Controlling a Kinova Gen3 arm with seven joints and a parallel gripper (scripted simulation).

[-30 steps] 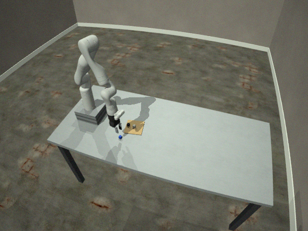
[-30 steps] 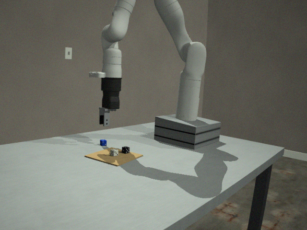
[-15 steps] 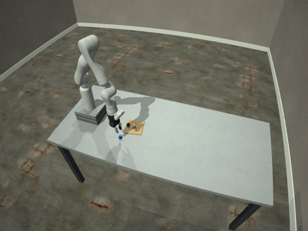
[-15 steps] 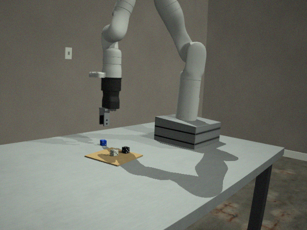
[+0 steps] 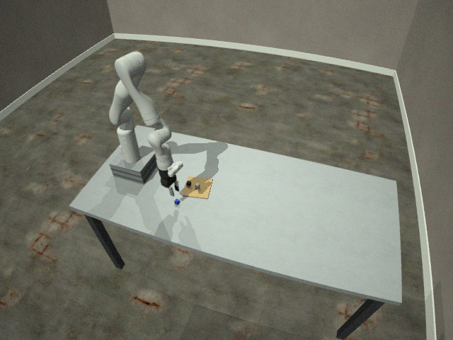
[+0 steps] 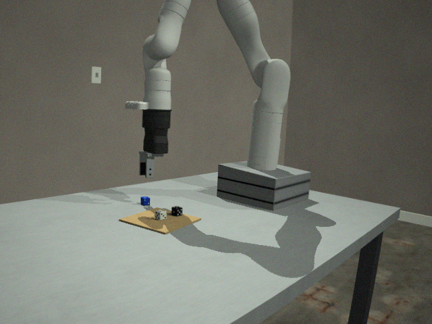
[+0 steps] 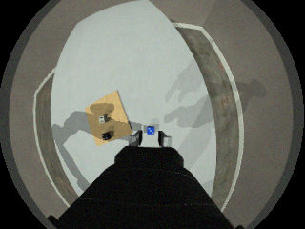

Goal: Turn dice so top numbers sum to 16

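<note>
A tan mat (image 5: 205,190) (image 6: 174,227) (image 7: 116,103) lies flat on the table near the robot's base. A white die (image 5: 197,185) (image 6: 160,214) (image 7: 106,117) and a black die (image 5: 189,183) (image 6: 177,210) (image 7: 107,134) stand on the mat. A blue die (image 5: 176,201) (image 6: 145,200) (image 7: 151,130) lies on the bare table just off the mat's corner. My gripper (image 5: 173,190) (image 6: 146,172) (image 7: 150,135) hangs well above the blue die, pointing down, fingers partly open and empty. In the wrist view the blue die shows between the fingertips, far below.
The grey robot base block (image 5: 133,168) (image 6: 263,184) stands on the table (image 5: 292,227) (image 6: 87,272) behind the mat. The table's front edge lies a short way from the blue die.
</note>
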